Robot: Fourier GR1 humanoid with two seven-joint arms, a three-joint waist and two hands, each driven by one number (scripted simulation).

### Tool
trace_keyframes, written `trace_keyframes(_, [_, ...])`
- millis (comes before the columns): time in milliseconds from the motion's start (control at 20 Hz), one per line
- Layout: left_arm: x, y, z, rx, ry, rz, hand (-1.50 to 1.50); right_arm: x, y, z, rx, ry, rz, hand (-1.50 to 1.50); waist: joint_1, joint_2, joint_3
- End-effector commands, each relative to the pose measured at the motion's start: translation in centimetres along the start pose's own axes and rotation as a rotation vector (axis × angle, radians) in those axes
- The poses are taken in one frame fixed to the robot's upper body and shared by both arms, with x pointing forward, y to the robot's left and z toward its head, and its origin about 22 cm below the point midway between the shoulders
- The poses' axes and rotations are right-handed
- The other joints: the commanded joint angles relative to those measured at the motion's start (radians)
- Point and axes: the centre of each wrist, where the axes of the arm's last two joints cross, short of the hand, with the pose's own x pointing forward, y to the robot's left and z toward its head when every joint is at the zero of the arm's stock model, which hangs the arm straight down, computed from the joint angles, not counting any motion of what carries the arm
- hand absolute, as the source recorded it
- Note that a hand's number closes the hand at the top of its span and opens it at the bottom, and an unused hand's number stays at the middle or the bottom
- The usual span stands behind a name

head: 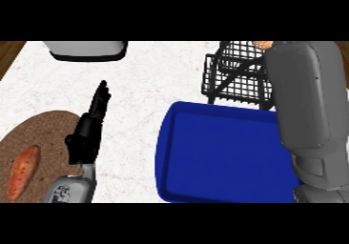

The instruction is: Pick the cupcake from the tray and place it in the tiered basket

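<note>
The blue tray (220,162) lies at the lower right with nothing showing on its bare floor. Behind it stands the black wire tiered basket (237,71). My right forearm (307,109) rises from the lower right over the tray's right side and reaches the basket's right edge; its hand is cut off at the picture's top. A small orange-brown bit, perhaps the cupcake (261,44), shows at the top edge just left of the forearm's end, above the basket. My left hand (89,126) rests open over the counter left of the tray, fingers straight and pointing away.
A round brown mat (44,138) lies at the lower left with an orange sweet potato (24,171) on it. A grey and white appliance (88,50) stands at the back left. White counter lies between the mat and the tray.
</note>
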Motion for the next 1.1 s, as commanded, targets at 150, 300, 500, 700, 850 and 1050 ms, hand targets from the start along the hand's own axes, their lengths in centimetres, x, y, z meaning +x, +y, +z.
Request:
trace_keyframes(150, [0.1, 1.3, -0.4, 0.017, -0.006, 0.001, 0.00, -1.8, -3.2, -0.2, -0.193, 0.091, -0.290, -1.50, -0.008, -0.002, 0.001])
trace_keyframes(300, [0.9, 2.4, -0.1, 0.022, 0.008, 0.009, 0.00, -6.3, -5.0, -1.3, -0.245, 0.178, -0.318, -1.50, -0.022, -0.008, 0.001])
trace_keyframes(500, [0.5, 1.8, -0.9, 0.059, 0.033, 0.001, 0.00, -10.0, -8.3, 0.5, -0.270, 0.245, -0.432, -1.50, -0.050, -0.014, 0.002])
trace_keyframes(700, [0.2, 0.6, 0.2, 0.036, 0.033, 0.006, 0.00, -15.7, -9.4, 3.5, -0.287, 0.238, -0.546, -1.50, -0.057, -0.016, 0.002])
trace_keyframes(850, [-0.6, 2.3, 1.1, 0.052, 0.035, 0.009, 0.00, -20.1, -11.6, 6.8, -0.323, 0.213, -0.513, -1.50, -0.066, -0.020, 0.002])
trace_keyframes(1050, [-0.3, 2.6, 1.8, 0.067, 0.036, 0.001, 0.00, -24.9, -12.6, 11.2, -0.293, 0.188, -0.543, -1.50, -0.070, -0.025, 0.003])
